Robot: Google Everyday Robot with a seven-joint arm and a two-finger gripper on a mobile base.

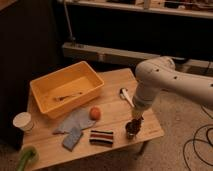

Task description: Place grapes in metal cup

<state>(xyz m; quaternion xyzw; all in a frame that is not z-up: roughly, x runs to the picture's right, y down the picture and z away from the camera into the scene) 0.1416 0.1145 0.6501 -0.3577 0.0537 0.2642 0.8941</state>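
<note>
The pincer (pixel 133 125) hangs from the white arm (pixel 160 80), directly over the metal cup (pixel 131 132). It is narrow; I cannot tell whether it is holding anything. The cup stands on the tabletop (pixel 117 107), at 4 o'clock from the orange fruit (pixel 94 113). The grapes cannot be told apart from the dark pincer tip at the cup's rim.

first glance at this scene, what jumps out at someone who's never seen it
The big white robot arm on the right of the picture grabs the eye first, bent down so its tool sits right over the small metal cup near the front right corner of the wooden table. Next is the bright yellow bin at the table's back left, with a round orange fruit just in front of it.
</note>
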